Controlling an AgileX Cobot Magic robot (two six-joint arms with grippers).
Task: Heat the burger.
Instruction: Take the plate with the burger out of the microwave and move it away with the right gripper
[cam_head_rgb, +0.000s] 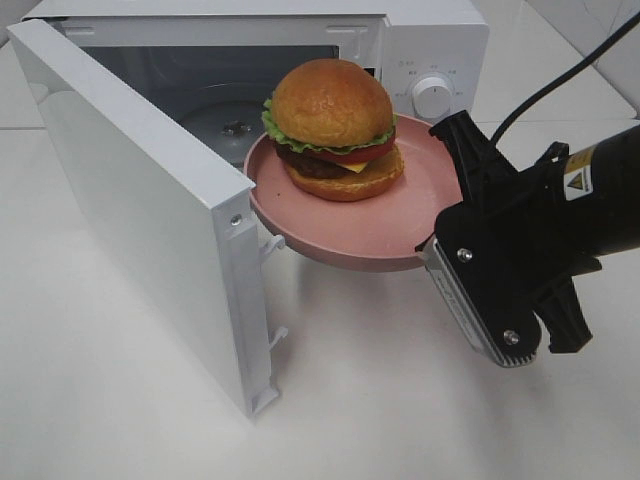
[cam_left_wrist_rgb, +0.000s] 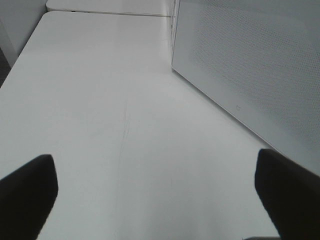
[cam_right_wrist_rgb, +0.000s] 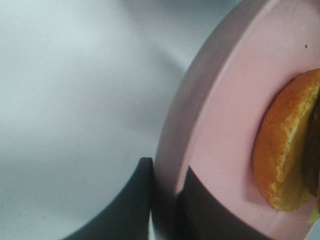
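The burger (cam_head_rgb: 333, 130) sits upright on a pink plate (cam_head_rgb: 330, 225), a little toward the microwave side of the plate's middle, with bare pink showing all round it. Its glossy bun is on top, green lettuce frilling out beneath, then red and dark layers and the lower bun.

The plate is held in the air just in front of the open mouth of the white microwave (cam_head_rgb: 440, 50), clear of the white table (cam_head_rgb: 400, 400). Seen from the high camera, the right gripper (cam_head_rgb: 432, 243) has the plate by its rim at about four o'clock, the black arm trailing off toward three o'clock. In the right wrist view its jaws are clamped on the plate's edge, one dark finger (cam_right_wrist_rgb: 130, 205) outside the rim and the other pressed on the inner surface, with the burger's lower bun (cam_right_wrist_rgb: 285, 150) near by on the plate.

The microwave's door (cam_head_rgb: 140, 200) stands swung wide, reaching out toward five o'clock. The dial (cam_head_rgb: 433, 97) sits on the panel at the plate's one o'clock.

The left gripper (cam_left_wrist_rgb: 155, 192) hangs over bare table beside the perforated face of the door (cam_left_wrist_rgb: 250, 65), its jaws spread wide with nothing between them.
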